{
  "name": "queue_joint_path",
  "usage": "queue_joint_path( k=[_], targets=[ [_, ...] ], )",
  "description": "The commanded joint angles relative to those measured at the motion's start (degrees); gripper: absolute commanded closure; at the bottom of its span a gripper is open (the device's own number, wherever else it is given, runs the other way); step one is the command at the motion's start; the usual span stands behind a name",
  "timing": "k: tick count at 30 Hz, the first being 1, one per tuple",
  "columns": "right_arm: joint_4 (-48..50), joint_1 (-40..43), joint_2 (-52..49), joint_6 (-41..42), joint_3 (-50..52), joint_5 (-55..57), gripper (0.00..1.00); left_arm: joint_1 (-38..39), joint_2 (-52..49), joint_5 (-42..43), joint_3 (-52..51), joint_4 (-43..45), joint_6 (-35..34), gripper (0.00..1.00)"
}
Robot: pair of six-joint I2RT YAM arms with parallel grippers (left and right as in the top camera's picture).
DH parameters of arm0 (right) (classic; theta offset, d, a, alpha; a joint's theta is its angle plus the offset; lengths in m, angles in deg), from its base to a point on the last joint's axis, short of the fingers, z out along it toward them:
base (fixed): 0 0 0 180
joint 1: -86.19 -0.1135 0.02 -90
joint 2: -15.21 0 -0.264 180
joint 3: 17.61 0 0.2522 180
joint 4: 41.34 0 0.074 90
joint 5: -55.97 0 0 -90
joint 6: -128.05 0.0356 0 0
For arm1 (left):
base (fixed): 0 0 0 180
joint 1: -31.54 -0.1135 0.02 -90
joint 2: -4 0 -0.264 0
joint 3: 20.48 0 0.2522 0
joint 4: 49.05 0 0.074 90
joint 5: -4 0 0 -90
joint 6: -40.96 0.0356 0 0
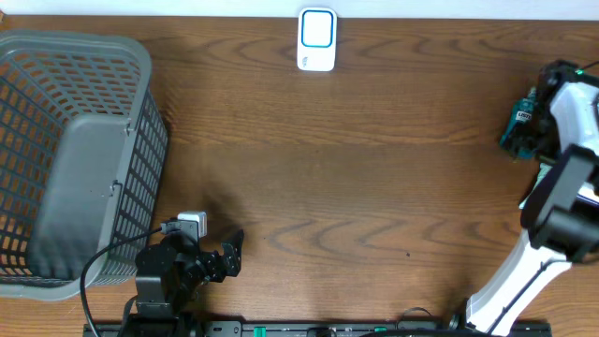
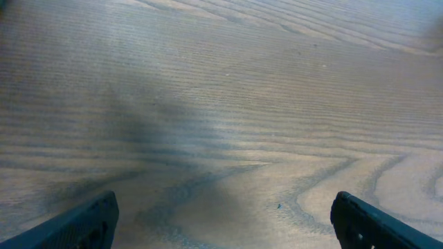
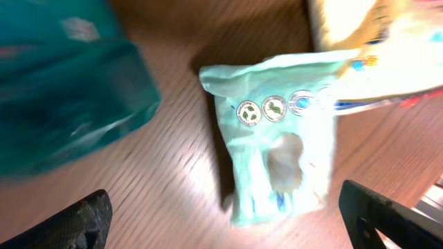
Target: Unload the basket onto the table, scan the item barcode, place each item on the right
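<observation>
- Brown wood-grain tabletop (image 1: 374,187): small white-and-blue box (image 1: 317,39), likely the scanner, sits at the far edge with nothing near it.
- Right pincer (image 3: 232,221) is spread and empty above a pale green plastic packet (image 3: 277,152), which lies flat beside a teal bottle (image 3: 62,104) at the far right.
- Left pincer (image 2: 225,221) is spread over bare wood.
- My read: nothing grasped, scan not yet done.

1. left arm (image 1: 161,281): folded low at the near edge of the table (image 1: 374,187), left of centre.
2. left gripper (image 2: 225,232): pointed out along the table top, close above it; jaws wide apart, gripping nothing.
3. right arm (image 1: 524,276): white link rising from the table's near edge, reaching out to its right edge.
4. right gripper (image 3: 228,228): facing down at the table; jaws spread wide, closed on nothing.
</observation>
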Motion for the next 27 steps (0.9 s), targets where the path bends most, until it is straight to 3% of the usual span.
queue_joint_path(
  k=[1,11,21,27],
  targets=[
    [0.3,-0.2,11.9,-2.6,-1.9,-8.5,0.01,-0.2,0.1,-0.3,-0.6,-0.6,-0.3,0.02],
    [0.3,-0.2,37.0,-12.8,-1.9,-34.1,0.01,-0.2,0.1,-0.3,-0.6,-0.6,-0.3,0.02],
    [-2.9,-0.2,57.7,-12.8,-1.9,-35.0,0.01,-0.2,0.1,-0.3,-0.6,-0.6,-0.3,0.02],
    [-3.0,-0.2,64.8,-12.8,-1.9,-35.0,0.01,-0.2,0.1,-0.3,-0.6,-0.6,-0.3,0.02]
  ],
)
